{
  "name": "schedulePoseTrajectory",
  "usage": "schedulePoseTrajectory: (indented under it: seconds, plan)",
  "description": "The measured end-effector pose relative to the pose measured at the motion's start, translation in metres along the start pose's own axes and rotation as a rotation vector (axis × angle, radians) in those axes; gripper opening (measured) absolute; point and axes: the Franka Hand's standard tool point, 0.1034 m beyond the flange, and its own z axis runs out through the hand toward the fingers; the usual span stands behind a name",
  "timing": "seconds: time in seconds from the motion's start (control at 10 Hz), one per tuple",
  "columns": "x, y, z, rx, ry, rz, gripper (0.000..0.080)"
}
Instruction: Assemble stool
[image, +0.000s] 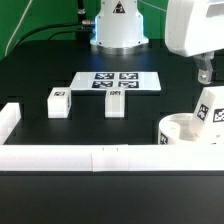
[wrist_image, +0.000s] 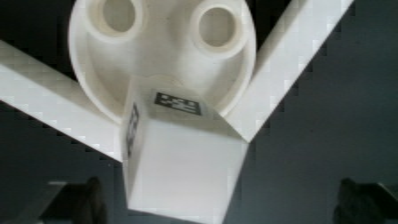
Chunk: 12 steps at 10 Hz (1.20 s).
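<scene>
— White border rail (image: 60, 155), closest to the lens: where is it laid?
— Along the surface (image: 30, 75) edge, nearer the camera than the pincer (image: 204, 75).
— And the stool parts?
— One leg block (image: 58, 102) and a second leg block (image: 115, 103) are stood well off to the exterior view's left of the pincer. The round seat (image: 180, 130) is lodged in the rail corner just beneath the pincer, and a third leg block (image: 210, 108) is leaned on it, tilted.
— The pincer itself?
— Its fingers (wrist_image: 71, 200) are spread apart, clear of that block.
</scene>
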Motion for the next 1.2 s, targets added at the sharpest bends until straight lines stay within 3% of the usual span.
schedulePoseTrajectory:
  seconds: [0.3,0.5,0.9,1.0,1.2]
  plan:
    - [0.003,0.006,0.008,0.005,0.000,-0.413,0.0649]
    - [0.007,0.008,0.019,-0.006,0.025,-0.663,0.0649]
    - [0.006,0.012,0.021,-0.009,0.023,-0.902,0.0649]
    - [0.006,0.019,0.025,-0.032,0.038,-1.036,0.0649]
    - [0.002,0.032,0.033,-0.029,0.032,-1.178,0.0649]
